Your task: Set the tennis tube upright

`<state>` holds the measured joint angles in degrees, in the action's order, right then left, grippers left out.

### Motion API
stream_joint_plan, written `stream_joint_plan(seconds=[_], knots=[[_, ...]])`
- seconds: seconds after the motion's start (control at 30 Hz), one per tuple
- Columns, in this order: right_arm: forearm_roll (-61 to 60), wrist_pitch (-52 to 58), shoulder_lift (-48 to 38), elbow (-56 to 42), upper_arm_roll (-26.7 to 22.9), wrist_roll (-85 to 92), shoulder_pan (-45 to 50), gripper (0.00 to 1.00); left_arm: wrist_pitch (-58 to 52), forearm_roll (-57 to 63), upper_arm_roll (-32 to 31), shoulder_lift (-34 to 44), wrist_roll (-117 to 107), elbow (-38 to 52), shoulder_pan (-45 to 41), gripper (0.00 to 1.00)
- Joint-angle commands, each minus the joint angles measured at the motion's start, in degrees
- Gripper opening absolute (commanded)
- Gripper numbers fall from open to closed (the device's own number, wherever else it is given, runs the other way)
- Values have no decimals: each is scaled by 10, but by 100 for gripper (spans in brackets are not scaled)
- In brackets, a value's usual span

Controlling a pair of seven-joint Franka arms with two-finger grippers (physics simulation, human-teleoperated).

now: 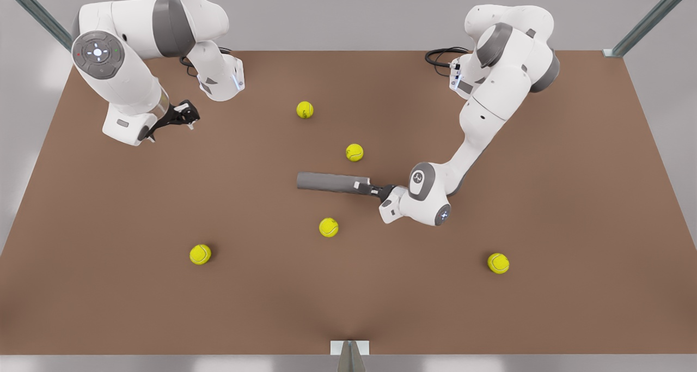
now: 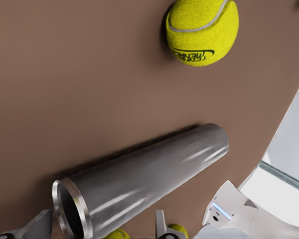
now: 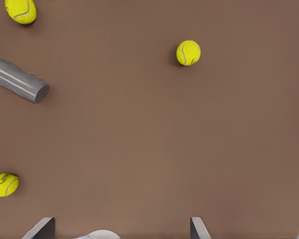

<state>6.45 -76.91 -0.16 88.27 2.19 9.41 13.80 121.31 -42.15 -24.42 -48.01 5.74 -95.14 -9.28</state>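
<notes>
Front view, upper left: the right claw [image 1: 184, 117] hangs above bare desk [image 1: 109, 208], well apart from everything; this arm waits. In the right wrist view its fingers [image 3: 41, 228] stand spread over brown desk, nothing between them.

Lower left of the front view lies a ball [image 1: 200, 254]. Another ball [image 1: 305, 109] sits above centre, a third [image 1: 354, 152] just above the tube, a fourth [image 1: 328, 227] below it.

At centre the tube [image 1: 332, 182] lies flat on the desk, its length running across the frame. The left claw [image 1: 367, 188] is at the tube's right end, level with the desk. In the left wrist view its fingers [image 2: 32, 228] flank the rimmed open end; whether they pinch it I cannot tell.

Lower right lies a fifth ball [image 1: 498, 263].
</notes>
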Motion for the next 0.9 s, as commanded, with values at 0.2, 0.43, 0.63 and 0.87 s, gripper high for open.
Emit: stream_joint_plan(seconds=[0.2, 0.43, 0.63, 0.87], knots=[[1, 1, 3, 0, -3, -57, -36, 100, 18, -11, -21, -2, -7, -2, 0, 100], [0, 1, 7, 0, -3, -59, -34, 100, 48, -28, -33, -19, -6, 1, 0, 100], [1, 0, 7, -3, -4, -58, -33, 100, 46, -43, -34, -28, 45, -1, 12, 100], [0, 1, 7, -3, -11, -55, -33, 100, 50, -45, -57, -39, 49, 3, 22, 100]])
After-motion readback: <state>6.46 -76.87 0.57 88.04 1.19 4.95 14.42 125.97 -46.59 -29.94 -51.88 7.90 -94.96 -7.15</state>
